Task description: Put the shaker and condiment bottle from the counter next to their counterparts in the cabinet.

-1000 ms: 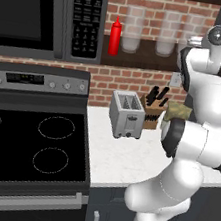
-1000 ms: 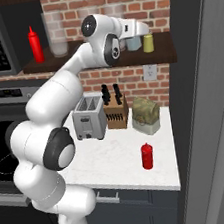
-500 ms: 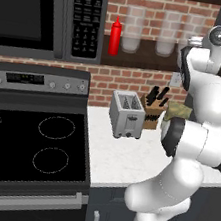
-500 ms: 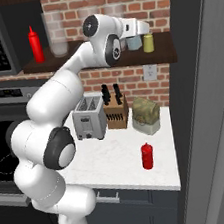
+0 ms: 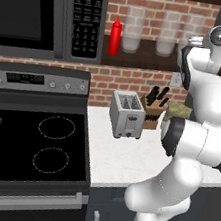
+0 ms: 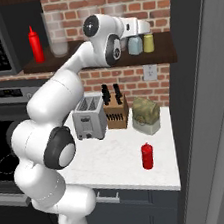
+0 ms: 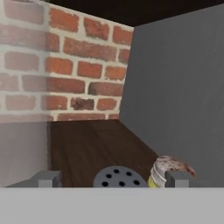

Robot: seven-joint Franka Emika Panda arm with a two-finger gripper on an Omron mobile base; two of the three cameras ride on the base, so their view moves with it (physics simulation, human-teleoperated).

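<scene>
Shaker (image 6: 135, 45), pale blue-grey with a darker cap, stood upright on the cabinet (image 6: 126, 56), the dark wooden shelf board against the red brick wall, touching or just beside the yellow-green shaker (image 6: 148, 42) on its right in the right base view. The white arm (image 6: 65, 90) reached up from the table (image 6: 120, 156) to that shelf, and its gripper (image 6: 140, 28) sat at the two shakers, just above and behind the blue-grey one. In the hand view the dark perforated cap of the blue-grey shaker (image 7: 119, 178) showed low between the two finger tips (image 7: 48, 178), with the yellow-green shaker (image 7: 168, 171) close to the right tip. The tips stood spread apart on either side of the cap and did not appear to press it, though the exact contact could not be told.

A black microwave (image 5: 42, 13) hung over the stove (image 5: 27, 140) to the left. Frosted glass jars (image 5: 150, 33) lined the shelf, and the slim red bottle (image 6: 35, 45) stood at its far left end, well apart from the shakers. On the table below, a silver toaster (image 6: 89, 118) stood beside a knife block (image 6: 116, 111), with a green-brown bag (image 6: 145, 114) further right. The condiment bottle (image 6: 147, 156), red and stout, stood upright near the front of the table, well apart from the gripper and below it.
</scene>
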